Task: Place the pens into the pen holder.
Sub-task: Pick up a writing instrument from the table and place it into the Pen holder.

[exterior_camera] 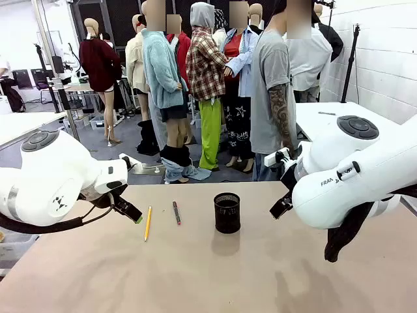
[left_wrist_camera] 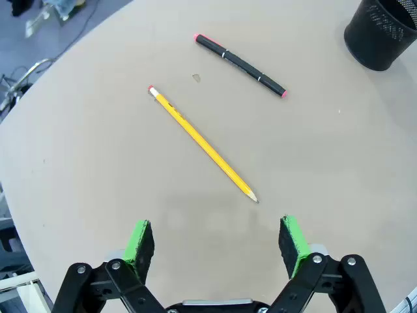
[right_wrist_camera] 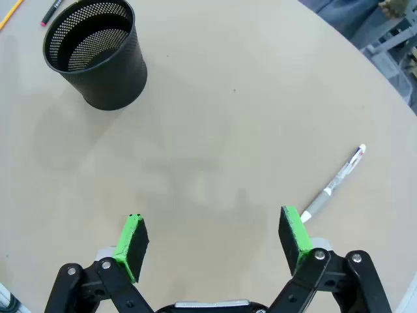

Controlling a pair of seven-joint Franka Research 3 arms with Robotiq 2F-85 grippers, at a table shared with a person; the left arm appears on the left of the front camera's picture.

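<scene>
Well, the pen holder (exterior_camera: 227,212) stands mouth up, ready for pens. At its nine o'clock the red-tipped pen (exterior_camera: 176,212) and yellow pencil (exterior_camera: 148,223) lie flat on the surface (exterior_camera: 98,274). My left gripper (left_wrist_camera: 218,241) hangs open near the pencil. My right gripper (right_wrist_camera: 214,238), open too, has a pale pen (right_wrist_camera: 332,186) at one o'clock. Nothing seems to block me.

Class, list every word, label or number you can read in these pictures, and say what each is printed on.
"FRAN": on the white casing of the right arm; further letters are hidden.
Yellow pencil: tiny dark marks near the eraser end, too small to read.
Nothing else is legible.
</scene>
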